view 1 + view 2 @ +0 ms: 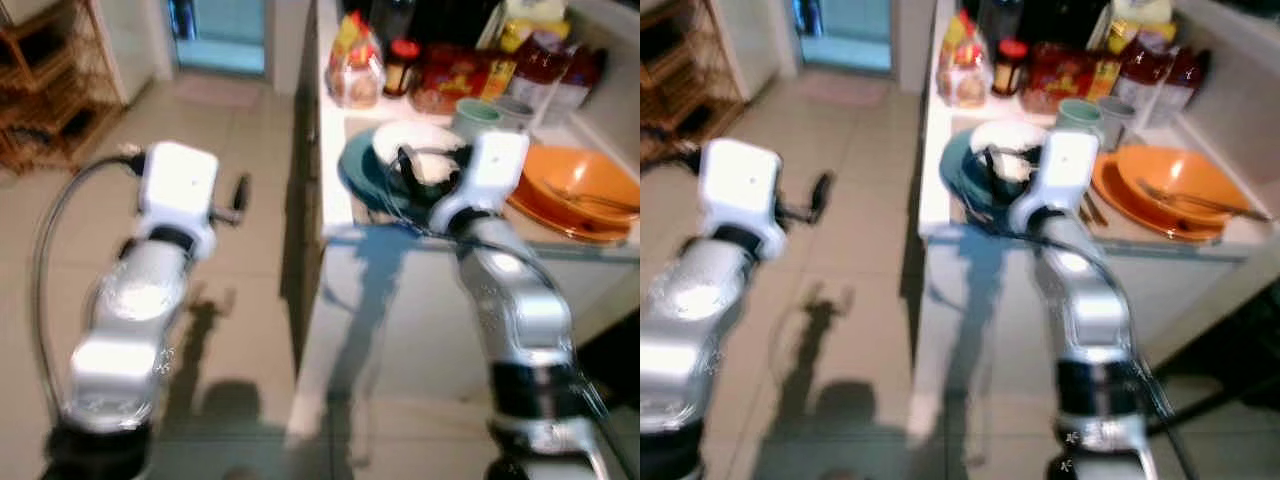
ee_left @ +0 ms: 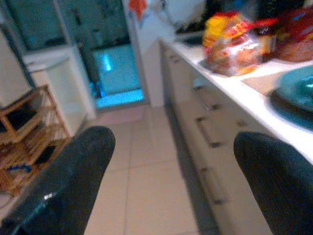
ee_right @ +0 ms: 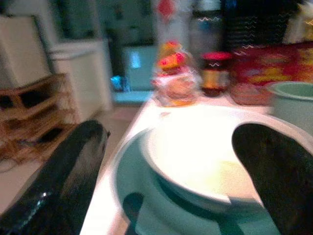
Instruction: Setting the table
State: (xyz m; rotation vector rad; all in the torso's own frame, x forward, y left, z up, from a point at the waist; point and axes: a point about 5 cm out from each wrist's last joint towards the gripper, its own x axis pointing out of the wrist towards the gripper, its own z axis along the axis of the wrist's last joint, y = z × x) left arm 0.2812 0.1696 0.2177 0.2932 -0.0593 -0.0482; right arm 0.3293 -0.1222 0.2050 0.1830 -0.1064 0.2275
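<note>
White counter [image 1: 335, 190] holds jars [image 1: 402, 66] behind teal plate [image 1: 362, 172].

The right silver arm reaches forward, its black two-fingered right gripper [image 3: 166, 161] with jaws spread wide. The left gripper [image 2: 171, 161] is held forward, jaws apparently parted too.

Glossy white bowl [image 3: 205, 161] on glossy teal plate [image 3: 146, 215]; wooden rack [image 2: 24, 137].

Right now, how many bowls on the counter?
2. A white bowl sits on the teal plate at the counter's near edge, under the right tool. An orange bowl sits on orange plates further right. Clutter behind may hide more.
</note>
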